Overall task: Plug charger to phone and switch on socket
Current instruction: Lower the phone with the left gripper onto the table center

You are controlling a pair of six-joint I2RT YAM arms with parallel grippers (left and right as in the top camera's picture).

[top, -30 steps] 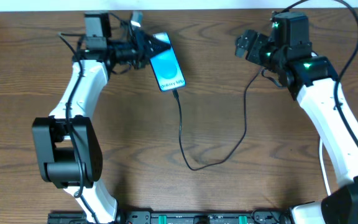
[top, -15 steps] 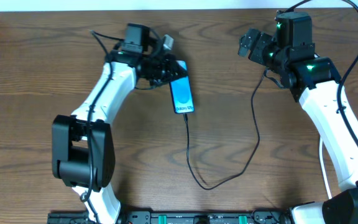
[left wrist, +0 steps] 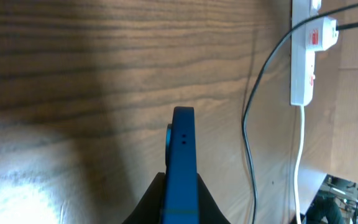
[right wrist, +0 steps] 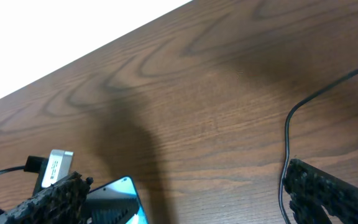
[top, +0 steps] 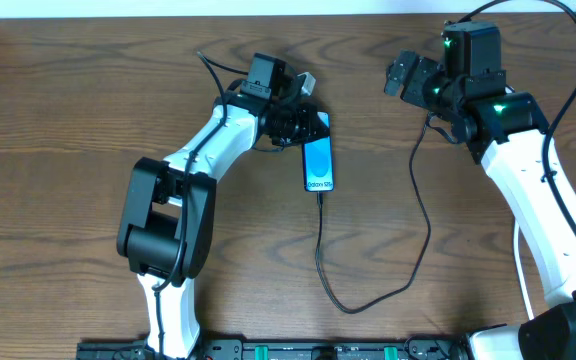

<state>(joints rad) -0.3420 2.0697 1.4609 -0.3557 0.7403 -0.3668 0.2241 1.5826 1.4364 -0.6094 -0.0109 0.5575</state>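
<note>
White elongated power strip point(left wrist: 301, 78), cropped by the top edge; slim blue-screened phone point(top: 318, 166), upper end covered by left gripper point(top: 304, 126).

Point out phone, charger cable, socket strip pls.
phone point(top: 317, 164): overhead view, middle of the blue screen.
charger point(top: 321, 225): overhead view, black cable just below the phone.
socket point(left wrist: 301, 78): left wrist view, white strip body near its cord end.
</note>
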